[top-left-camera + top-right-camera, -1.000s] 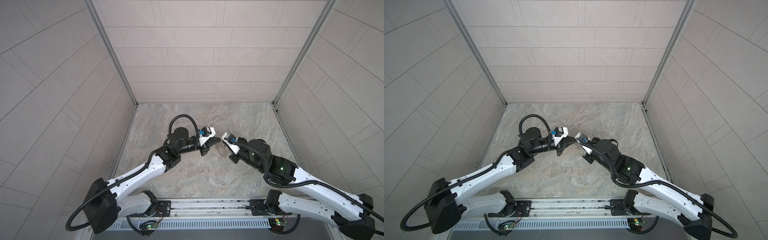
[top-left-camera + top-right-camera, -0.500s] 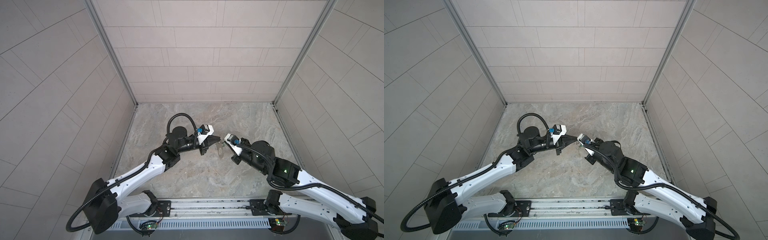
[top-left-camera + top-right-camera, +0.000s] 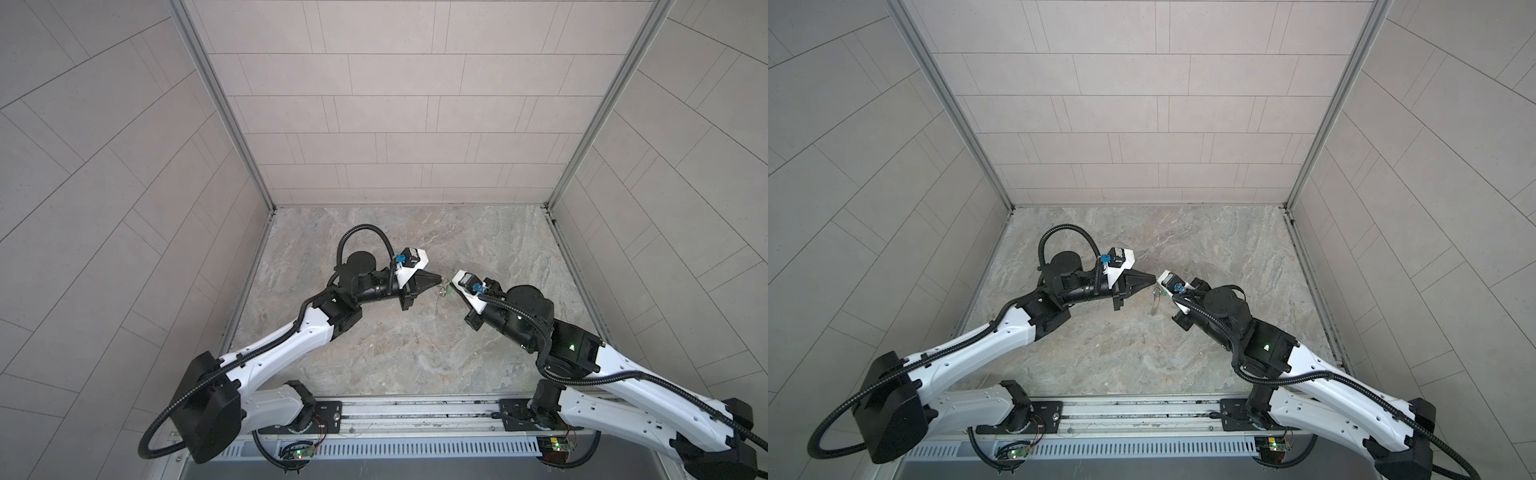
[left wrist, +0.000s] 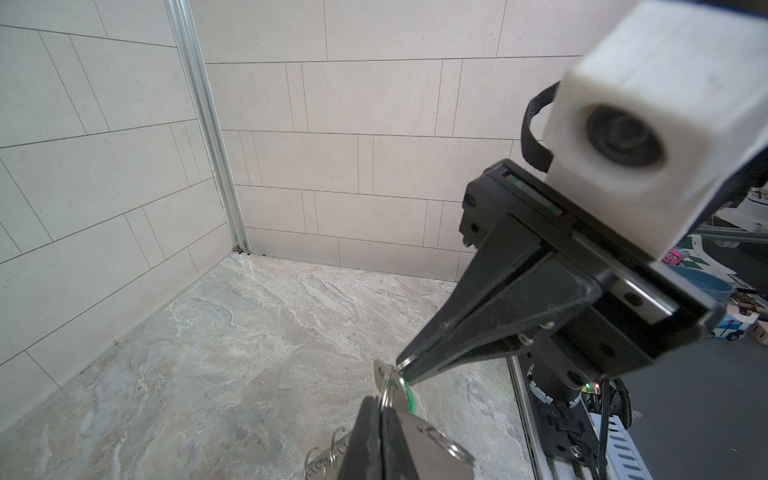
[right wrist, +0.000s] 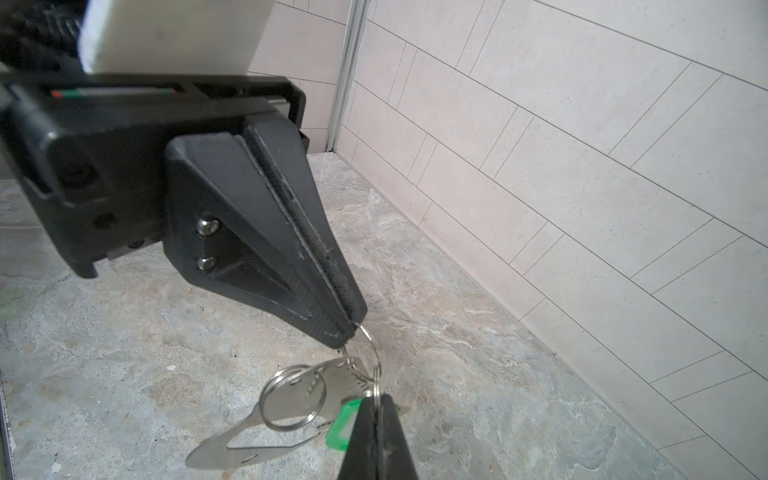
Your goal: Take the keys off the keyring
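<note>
The right gripper (image 4: 402, 366) has just finished clenching. Otherwise both arms sit almost where they were, so the pull hasn't started. It and the left gripper (image 5: 351, 332) both pinch one small silver split ring (image 5: 376, 361), stretched between them. The flat grey slotted metal keyring plate (image 5: 328, 384) dangles from that ring at mid-table, seemingly clear of the marble floor (image 3: 374, 340). The tiny bright green plastic key tag (image 5: 337, 430) sits just beside the right fingertips, apparently not yet off. No container shows inside the cell.
</note>
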`<state>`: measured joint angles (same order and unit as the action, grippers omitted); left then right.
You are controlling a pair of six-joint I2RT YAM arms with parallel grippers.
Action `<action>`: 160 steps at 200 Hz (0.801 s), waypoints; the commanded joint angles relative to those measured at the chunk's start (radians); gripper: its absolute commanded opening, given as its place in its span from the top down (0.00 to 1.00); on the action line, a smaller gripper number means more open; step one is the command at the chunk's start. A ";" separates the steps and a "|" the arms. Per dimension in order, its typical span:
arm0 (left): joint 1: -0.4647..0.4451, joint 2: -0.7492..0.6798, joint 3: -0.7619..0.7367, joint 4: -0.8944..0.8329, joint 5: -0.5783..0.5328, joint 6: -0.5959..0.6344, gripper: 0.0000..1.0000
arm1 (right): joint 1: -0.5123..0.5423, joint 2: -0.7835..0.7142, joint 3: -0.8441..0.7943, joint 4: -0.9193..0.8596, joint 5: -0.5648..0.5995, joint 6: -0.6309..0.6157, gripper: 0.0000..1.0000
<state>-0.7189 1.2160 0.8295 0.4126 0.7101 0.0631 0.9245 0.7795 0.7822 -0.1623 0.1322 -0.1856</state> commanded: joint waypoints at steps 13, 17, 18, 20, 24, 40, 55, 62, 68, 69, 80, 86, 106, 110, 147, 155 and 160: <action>0.016 0.004 0.042 0.042 0.028 -0.042 1.00 | 0.001 -0.029 -0.006 0.065 -0.022 -0.018 1.00; 0.019 0.005 0.043 0.048 0.032 -0.048 1.00 | 0.001 -0.030 -0.008 0.068 -0.024 -0.021 1.00; 0.020 0.005 0.043 0.048 0.032 -0.049 1.00 | 0.000 -0.031 -0.009 0.068 -0.025 -0.021 1.00; 0.021 0.006 0.043 0.049 0.033 -0.052 1.00 | -0.001 -0.031 -0.009 0.070 -0.026 -0.020 1.00; 0.022 0.007 0.043 0.053 0.037 -0.057 1.00 | -0.001 -0.032 -0.011 0.072 -0.027 -0.020 1.00; 0.034 0.008 0.042 0.067 0.052 -0.076 1.00 | -0.004 -0.037 -0.016 0.081 -0.041 -0.024 1.00; 0.043 0.008 0.043 0.073 0.066 -0.090 1.00 | -0.007 -0.044 -0.020 0.084 -0.043 -0.026 1.00; 0.045 0.008 0.042 0.074 0.070 -0.093 1.00 | -0.008 -0.049 -0.024 0.085 -0.041 -0.029 1.00; 0.047 0.009 0.043 0.074 0.077 -0.097 1.00 | -0.010 -0.050 -0.024 0.084 -0.041 -0.029 1.00; 0.047 0.009 0.044 0.074 0.078 -0.097 1.00 | -0.010 -0.050 -0.024 0.084 -0.041 -0.030 1.00; 0.047 0.011 0.046 0.079 0.085 -0.103 1.00 | -0.012 -0.051 -0.026 0.084 -0.041 -0.034 1.00; 0.047 0.011 0.045 0.082 0.089 -0.106 1.00 | -0.013 -0.051 -0.027 0.084 -0.040 -0.038 1.00; 0.047 0.011 0.045 0.086 0.094 -0.111 1.00 | -0.016 -0.052 -0.027 0.086 -0.035 -0.048 1.00; 0.047 0.010 0.045 0.085 0.095 -0.111 1.00 | -0.018 -0.051 -0.026 0.084 -0.035 -0.050 1.00; 0.049 0.013 0.053 0.086 0.104 -0.117 1.00 | -0.026 -0.053 -0.025 0.079 -0.039 -0.055 1.00; 0.050 0.015 0.055 0.089 0.107 -0.118 1.00 | -0.029 -0.052 -0.025 0.077 -0.043 -0.054 1.00; 0.049 0.016 0.056 0.088 0.107 -0.119 1.00 | -0.031 -0.054 -0.024 0.075 -0.049 -0.053 1.00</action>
<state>-0.6792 1.2293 0.8455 0.4587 0.7971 -0.0376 0.9035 0.7475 0.7605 -0.1150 0.0898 -0.2356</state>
